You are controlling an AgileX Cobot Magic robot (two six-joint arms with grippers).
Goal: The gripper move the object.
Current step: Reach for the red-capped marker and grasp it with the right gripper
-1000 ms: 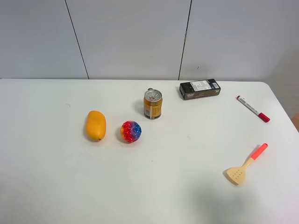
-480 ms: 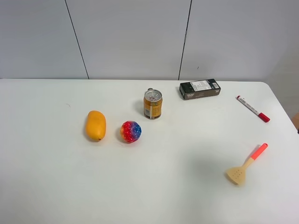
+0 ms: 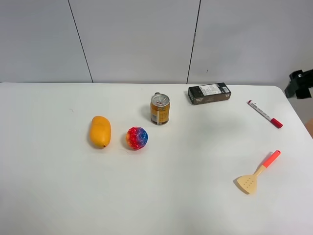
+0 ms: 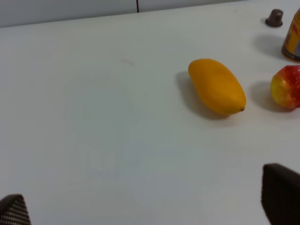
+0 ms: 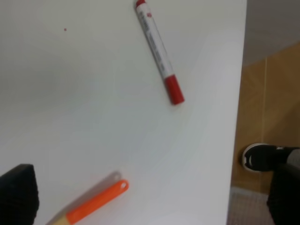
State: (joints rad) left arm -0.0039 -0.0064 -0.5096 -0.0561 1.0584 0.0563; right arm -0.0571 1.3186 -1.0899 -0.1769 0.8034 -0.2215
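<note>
The marker pen (image 3: pixel 264 114) lies flat and slanted on the surface (image 3: pixel 195 196) near its far right corner. It is untouched, with its red cap toward the right edge, the black box (image 3: pixel 209 93) well to its left and the spatula (image 3: pixel 257 172) nearer the camera. The step in hand looks like the approach. Done well, the right tool (image 5: pixel 150 201) would centre over the white barrel and come down straight, closing across the barrel rather than along it. The round pen could roll, and the edge is close. The right tool's fingers are spread wide, well above the pen and not yet over it, roughly crosswise to the barrel. The right arm (image 3: pixel 299 84) shows only at the surface's far right edge. The left tool (image 4: pixel 147 201) hovers high near the mango (image 4: pixel 216 86), also spread and holding nothing.
</note>
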